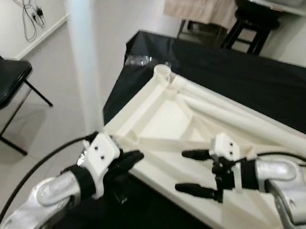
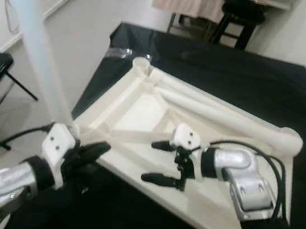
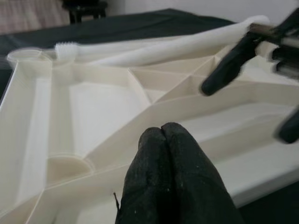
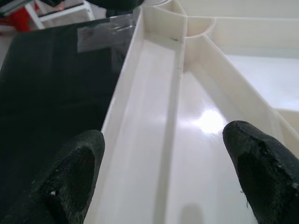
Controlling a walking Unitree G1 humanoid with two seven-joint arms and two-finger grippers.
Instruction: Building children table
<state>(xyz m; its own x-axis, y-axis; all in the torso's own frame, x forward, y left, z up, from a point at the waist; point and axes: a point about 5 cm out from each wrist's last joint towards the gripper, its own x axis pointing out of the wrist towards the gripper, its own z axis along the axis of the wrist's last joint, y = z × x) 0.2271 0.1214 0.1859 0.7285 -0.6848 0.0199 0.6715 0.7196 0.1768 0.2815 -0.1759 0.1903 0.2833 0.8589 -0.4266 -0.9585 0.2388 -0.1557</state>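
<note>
Currently left gripper [image 1: 130,159] pinched closed at the tabletop [image 1: 163,119] edge — right gripper [image 1: 193,172] spread wide above it, holding nothing.

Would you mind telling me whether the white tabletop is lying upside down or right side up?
Upside down: the tabletop lies on the black cloth with its ribbed underside and corner leg socket facing up.
</note>
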